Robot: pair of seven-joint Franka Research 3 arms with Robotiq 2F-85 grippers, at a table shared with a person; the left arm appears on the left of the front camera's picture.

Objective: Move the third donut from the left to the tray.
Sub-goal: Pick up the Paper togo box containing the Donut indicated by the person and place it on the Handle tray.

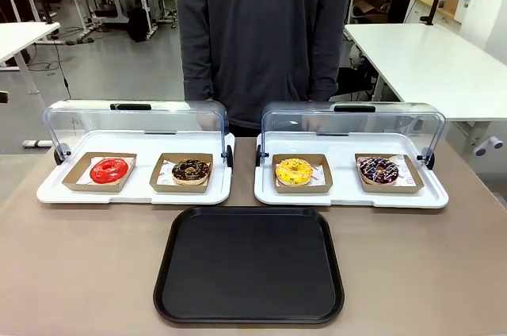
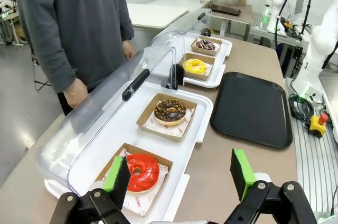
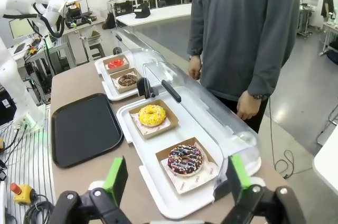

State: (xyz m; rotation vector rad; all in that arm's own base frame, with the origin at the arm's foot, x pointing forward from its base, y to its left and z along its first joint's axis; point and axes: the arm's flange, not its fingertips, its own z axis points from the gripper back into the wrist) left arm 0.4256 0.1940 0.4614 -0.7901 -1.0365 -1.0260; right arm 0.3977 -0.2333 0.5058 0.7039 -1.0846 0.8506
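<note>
The yellow-glazed donut [image 1: 294, 170] with orange-red sprinkles lies in its brown cardboard holder on the left side of the right white tray [image 1: 351, 197], under the raised clear lid. It also appears as the yellow donut [image 2: 195, 66] and the yellow donut [image 3: 152, 115]. The black tray [image 1: 249, 265] lies bare at the table's near middle, also seen as the black tray [image 2: 252, 108] and the black tray [image 3: 84, 128]. My left gripper [image 2: 180, 173] stands open above the red donut's end of the table. My right gripper [image 3: 175, 178] stands open above the sprinkled chocolate donut's end.
A red donut [image 1: 109, 169] and a chocolate donut [image 1: 191, 170] sit on the left white tray [image 1: 135, 194]. A chocolate donut with sprinkles [image 1: 379, 169] sits right of the yellow one. A person [image 1: 261, 31] in a grey top stands at the far side, hands down.
</note>
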